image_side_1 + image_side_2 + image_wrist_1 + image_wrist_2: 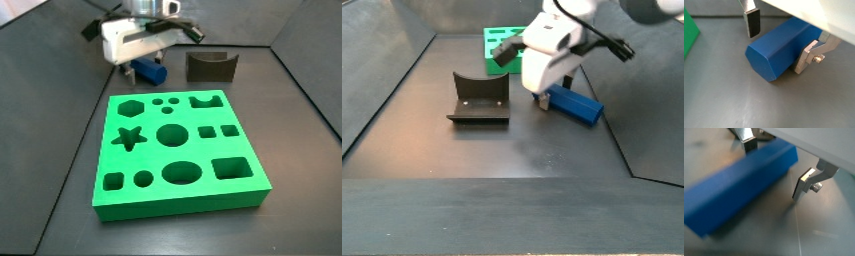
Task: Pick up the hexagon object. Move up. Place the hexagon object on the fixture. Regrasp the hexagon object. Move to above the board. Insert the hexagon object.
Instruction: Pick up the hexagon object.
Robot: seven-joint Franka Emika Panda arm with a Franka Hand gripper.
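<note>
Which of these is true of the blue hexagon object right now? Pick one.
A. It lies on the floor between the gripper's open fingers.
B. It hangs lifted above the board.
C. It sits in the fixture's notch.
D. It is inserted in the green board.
A: in both wrist views the hexagon object lies on the dark floor, with the gripper straddling it, jaws apart, away from the fixture and the board.

pincer astride hexagon object, fixture beside, board apart
</note>
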